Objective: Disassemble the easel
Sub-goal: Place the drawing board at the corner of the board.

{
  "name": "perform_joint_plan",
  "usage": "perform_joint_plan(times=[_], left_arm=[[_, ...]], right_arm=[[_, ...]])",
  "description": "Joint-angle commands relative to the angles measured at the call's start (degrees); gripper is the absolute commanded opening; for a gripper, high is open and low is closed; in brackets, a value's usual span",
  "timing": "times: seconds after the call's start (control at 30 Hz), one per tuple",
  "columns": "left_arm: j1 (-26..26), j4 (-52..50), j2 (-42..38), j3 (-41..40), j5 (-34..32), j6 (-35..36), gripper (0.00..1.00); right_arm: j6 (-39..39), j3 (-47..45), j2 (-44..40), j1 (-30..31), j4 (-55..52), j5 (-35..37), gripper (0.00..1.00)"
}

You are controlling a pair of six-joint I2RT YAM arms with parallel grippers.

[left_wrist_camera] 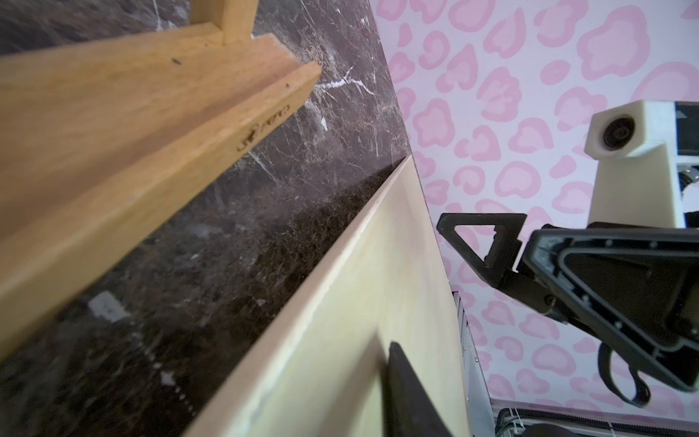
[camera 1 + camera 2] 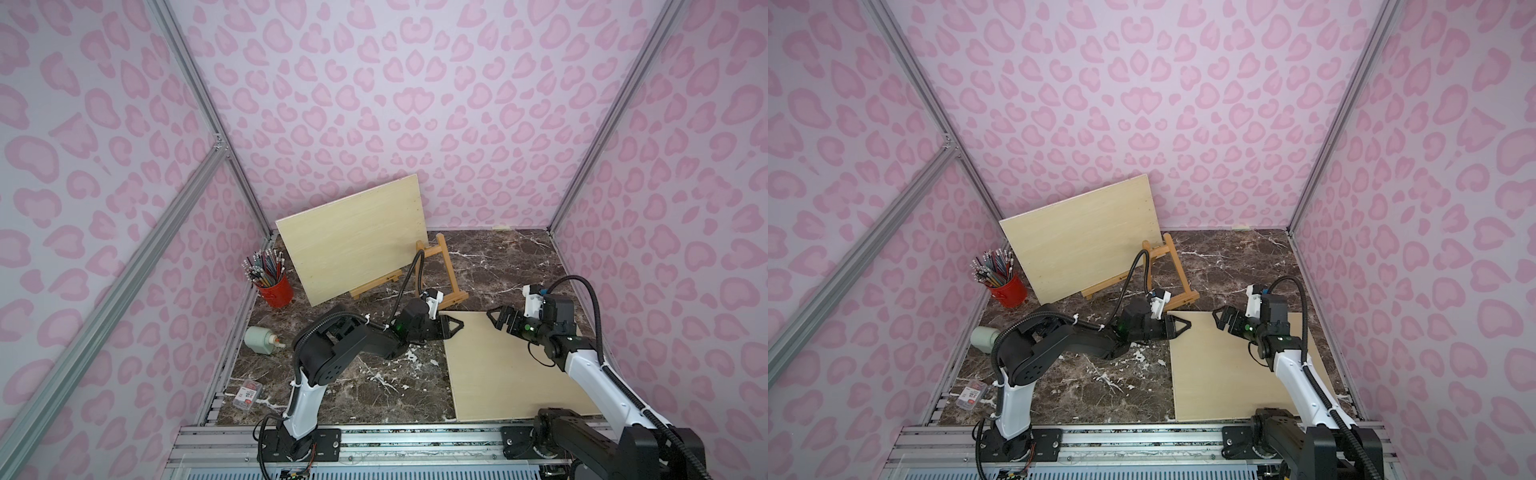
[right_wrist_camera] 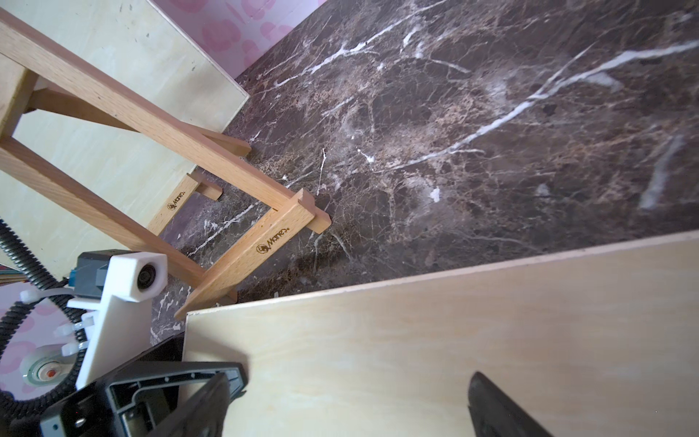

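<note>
Two pale boards show how far the work stands: the flat board [image 2: 511, 374] lies on the marble table [image 2: 353, 386] at the front right and is judged already taken off, while the leaning board [image 2: 353, 249] rests on the ledge of the easel [image 2: 446, 266] at the back, near a red cup of pencils [image 2: 274, 286]. The easel stands on its legs with its frame whole, and its near foot is just beside the far left corner of the flat board. The left claw [image 2: 455, 326] sits low at that corner with its jaws narrow and one finger [image 1: 404, 393] laid on the board's top face; whether it pinches the board or merely rests there cannot be told. The right claw [image 2: 497, 319] hovers above the same board's far edge, spread wide and empty, facing the left claw and apart from it. By this reading only an early part is done; the leaning board is yet to come off and the easel frame is untouched
</note>
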Motion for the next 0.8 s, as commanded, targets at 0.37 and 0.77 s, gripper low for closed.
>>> perform_joint_plan(times=[0.37,0.77], left_arm=[[-0.15,-17.75,0.87,0.08,-20.48,17.07,0.23],[-0.79,-20.20,0.55,1.22,-21.87,17.07,0.40]], right_arm=[[-0.15,-0.97,-0.72,-0.29,1.96,-1.23,1.00],[-0.33,-1.74,-1.86,-0.38,2.13,-1.46,0.99]])
